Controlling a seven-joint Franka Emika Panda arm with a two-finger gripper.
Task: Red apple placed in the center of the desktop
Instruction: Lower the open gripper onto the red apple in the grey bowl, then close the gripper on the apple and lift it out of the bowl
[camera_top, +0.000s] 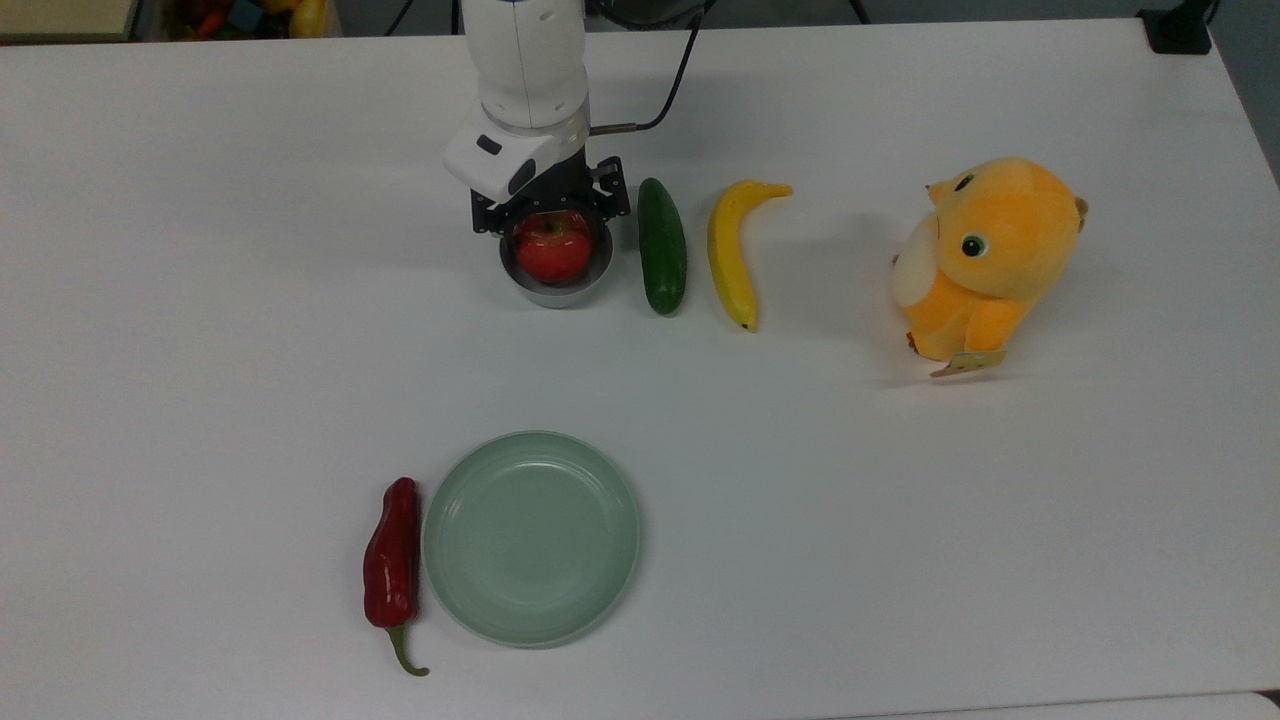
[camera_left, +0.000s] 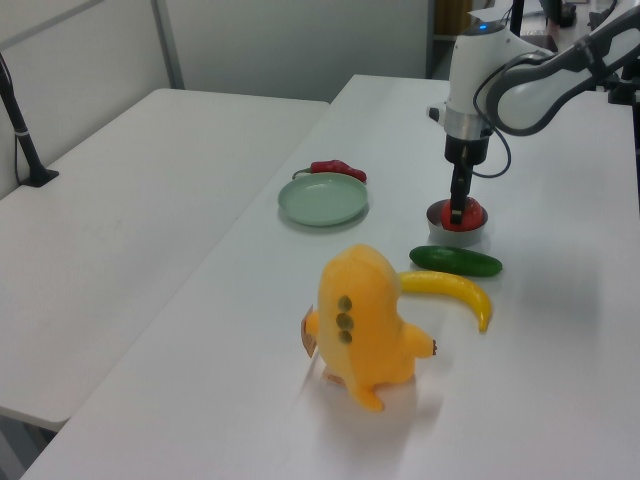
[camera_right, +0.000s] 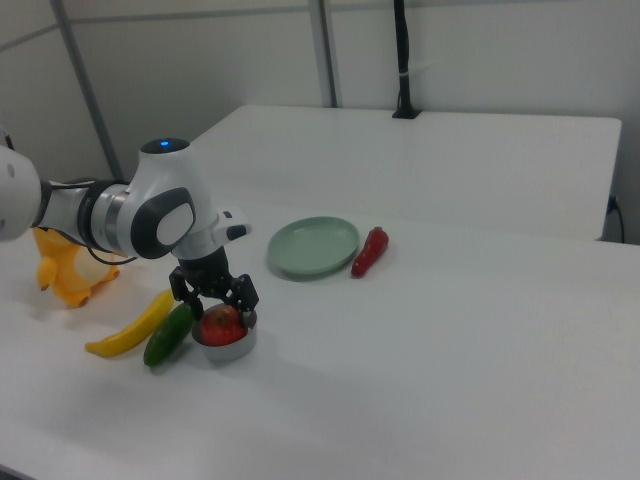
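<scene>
One red apple (camera_top: 552, 250) sits in a small grey bowl (camera_top: 557, 287) on the white surface (camera_top: 900, 520), toward the far edge in the top view. The tool (camera_top: 553, 218) is lowered over the bowl with its fingers apart, one on each side of the apple; whether the pads touch the fruit cannot be told. In the right view the tool (camera_right: 214, 296) straddles the apple (camera_right: 222, 324) from above, and the bowl (camera_right: 226, 347) rests flat on the surface (camera_right: 450, 380). In the left view the tool (camera_left: 460, 207) hangs upright over the apple (camera_left: 464, 213).

Just beside the bowl, on the top view's right, lies a green cucumber (camera_top: 661, 245), and next to it a yellow banana (camera_top: 734, 248), the two roughly parallel and apart from each other. Well apart on the top view's right stands an orange plush toy (camera_top: 985, 258). Nearer the front edge in the top view, a pale-green plate (camera_top: 531, 538) lies with a dark-red chili pepper (camera_top: 392, 566) just beside its left rim.
</scene>
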